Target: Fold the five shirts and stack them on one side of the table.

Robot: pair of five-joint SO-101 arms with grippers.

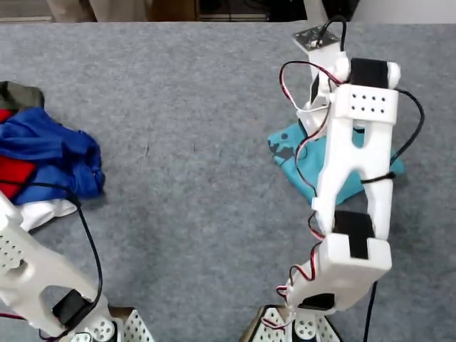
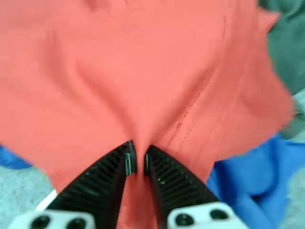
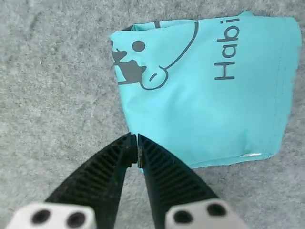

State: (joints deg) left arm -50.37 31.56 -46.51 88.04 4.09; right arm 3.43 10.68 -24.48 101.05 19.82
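Just past right gripper (image 3: pixel 137 144): folded teal printed cotton shirt (image 3: pixel 205 95) lay flat; jaws closed at its edge, seemingly empty.
At left gripper (image 2: pixel 137 155): jaws clamped on crumpled red cloth shirt (image 2: pixel 119 71).
Done: approx 1 of 5.
Remaining: red + rumpled blue fabric shirt (image 1: pixel 50 139) etc., unfolded.

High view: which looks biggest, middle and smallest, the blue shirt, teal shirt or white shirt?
1. blue shirt.
2. teal shirt, though the right arm covers part, so unsure.
3. white shirt, just a peeking edge.
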